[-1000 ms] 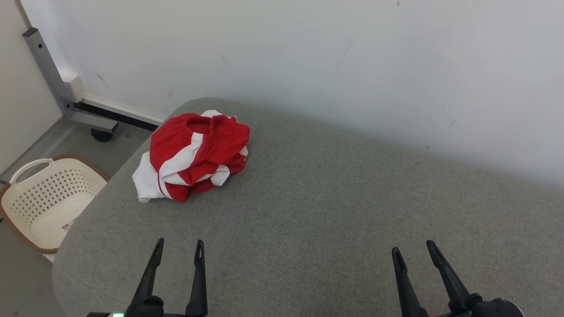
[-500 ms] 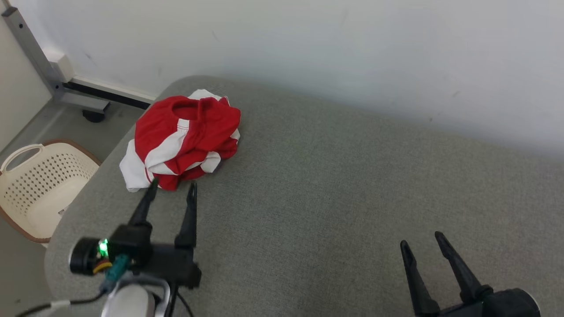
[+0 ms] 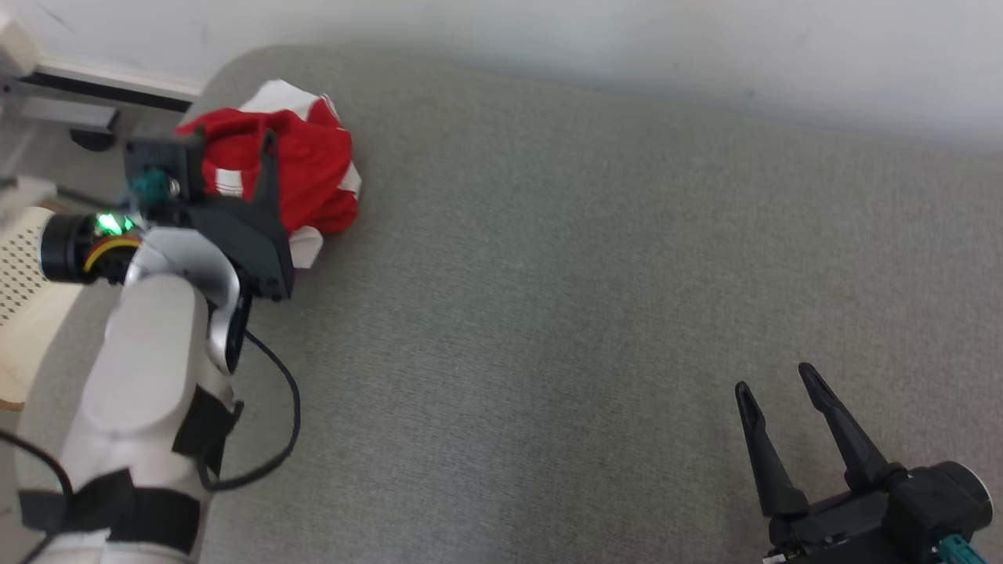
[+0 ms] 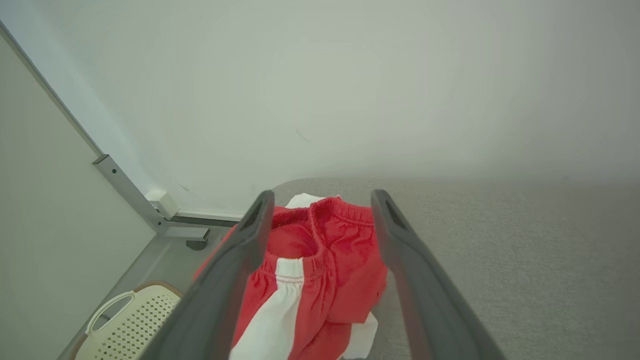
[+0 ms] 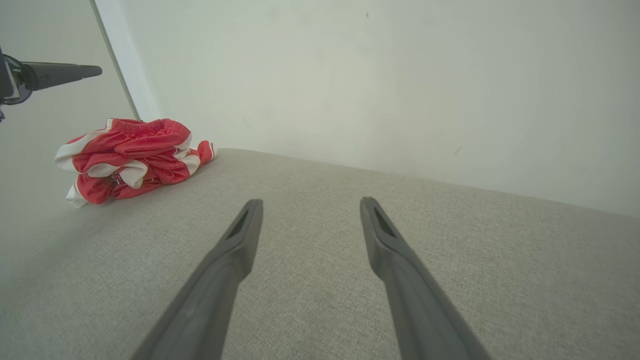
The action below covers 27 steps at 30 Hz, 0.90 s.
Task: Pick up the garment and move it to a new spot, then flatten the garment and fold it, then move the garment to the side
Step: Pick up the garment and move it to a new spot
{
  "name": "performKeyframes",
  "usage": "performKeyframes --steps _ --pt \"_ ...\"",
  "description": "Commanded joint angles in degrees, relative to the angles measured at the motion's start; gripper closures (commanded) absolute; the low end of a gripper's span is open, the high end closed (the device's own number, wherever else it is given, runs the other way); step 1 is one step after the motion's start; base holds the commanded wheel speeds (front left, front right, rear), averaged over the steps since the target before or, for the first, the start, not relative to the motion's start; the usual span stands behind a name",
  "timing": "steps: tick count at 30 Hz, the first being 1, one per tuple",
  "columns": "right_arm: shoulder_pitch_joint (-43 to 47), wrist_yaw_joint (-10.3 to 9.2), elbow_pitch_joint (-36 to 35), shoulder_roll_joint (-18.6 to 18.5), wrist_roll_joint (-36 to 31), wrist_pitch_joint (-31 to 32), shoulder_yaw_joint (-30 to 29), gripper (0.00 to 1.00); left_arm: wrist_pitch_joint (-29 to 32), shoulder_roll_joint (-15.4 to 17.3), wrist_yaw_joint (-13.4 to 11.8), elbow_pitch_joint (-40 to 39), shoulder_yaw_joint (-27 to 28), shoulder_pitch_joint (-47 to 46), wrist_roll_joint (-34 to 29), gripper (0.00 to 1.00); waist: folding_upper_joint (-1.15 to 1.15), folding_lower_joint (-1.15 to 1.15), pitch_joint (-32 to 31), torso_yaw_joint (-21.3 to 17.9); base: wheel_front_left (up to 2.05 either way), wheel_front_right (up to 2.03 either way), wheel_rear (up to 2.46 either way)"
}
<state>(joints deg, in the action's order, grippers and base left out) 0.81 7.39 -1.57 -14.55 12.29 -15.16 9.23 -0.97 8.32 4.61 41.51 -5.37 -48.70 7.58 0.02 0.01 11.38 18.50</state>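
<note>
The garment [image 3: 309,168], a crumpled red piece with white stripes and an elastic waistband, lies at the far left corner of the grey padded surface [image 3: 564,266]. My left gripper [image 3: 231,145] hangs open just above it, fingers pointing toward the wall. In the left wrist view the garment [image 4: 310,270] shows between the spread fingers of that gripper [image 4: 322,200], with no contact seen. In the right wrist view one left finger [image 5: 60,72] floats above the garment [image 5: 130,160]. My right gripper [image 3: 774,378] stands open at the near right, nothing between its fingers [image 5: 240,245].
A cream perforated basket [image 4: 125,325] sits on the floor left of the surface, also at the edge of the head view [image 3: 19,270]. A grey metal frame leg [image 4: 130,192] stands by the wall behind it. The white wall borders the surface's far side.
My left arm has reached forward and up, from the near left to above the garment. The head camera has tilted down. The right gripper has stayed near the front right, open.
</note>
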Motion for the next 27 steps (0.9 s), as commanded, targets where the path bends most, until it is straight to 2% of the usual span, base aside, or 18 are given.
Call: performKeyframes --steps 1,4,14,21,22,23,24,27 --pt "-1.0 0.19 0.1 -0.6 0.5 -0.1 0.4 0.0 1.2 0.5 -0.3 2.2 -0.1 -2.0 -0.1 0.0 -0.02 -0.01 3.8 -2.9 0.0 0.0 0.0" --pt "-2.1 0.19 0.1 -1.4 1.1 -0.1 1.1 0.0 5.3 1.1 -1.3 7.4 -0.6 -6.4 -0.7 0.0 -0.02 -0.01 5.3 -3.9 0.0 0.0 0.0" --pt "-3.4 0.19 0.8 -2.7 2.5 -0.1 2.3 0.0 14.9 3.9 -7.2 20.3 -2.2 -14.1 -3.7 0.0 -0.02 -0.01 7.1 -5.6 0.0 0.0 0.0" --pt "-3.9 0.19 1.2 -3.0 2.8 -0.1 2.7 0.0 13.9 4.2 -8.5 24.2 -2.4 -14.6 -2.9 0.0 -0.02 -0.01 7.0 -6.1 0.0 0.0 0.0" --pt "-3.9 0.19 1.3 -2.9 2.8 -0.1 2.7 0.0 13.6 4.3 -8.5 24.7 -2.6 -14.4 -3.0 0.7 -0.02 -0.01 6.8 -6.2 0.0 0.0 0.0" --pt "-3.9 0.19 1.4 -2.7 2.7 -0.1 2.9 0.0 12.7 4.1 -8.5 24.8 -2.7 -14.3 -2.9 0.95 -0.02 -0.01 6.5 -6.2 0.0 0.0 0.0" --pt "-3.8 0.19 1.5 -2.5 2.7 -0.1 3.1 0.0 12.0 4.0 -8.4 24.9 -2.6 -14.1 -2.6 1.0 -0.02 -0.01 6.1 -6.3 0.0 0.0 0.0" --pt "-3.5 0.19 1.4 -1.7 2.9 -0.1 3.4 0.0 8.1 4.0 -7.7 24.7 -1.7 -13.3 -1.5 1.0 -0.02 -0.01 4.6 -6.7 0.0 0.0 0.0"
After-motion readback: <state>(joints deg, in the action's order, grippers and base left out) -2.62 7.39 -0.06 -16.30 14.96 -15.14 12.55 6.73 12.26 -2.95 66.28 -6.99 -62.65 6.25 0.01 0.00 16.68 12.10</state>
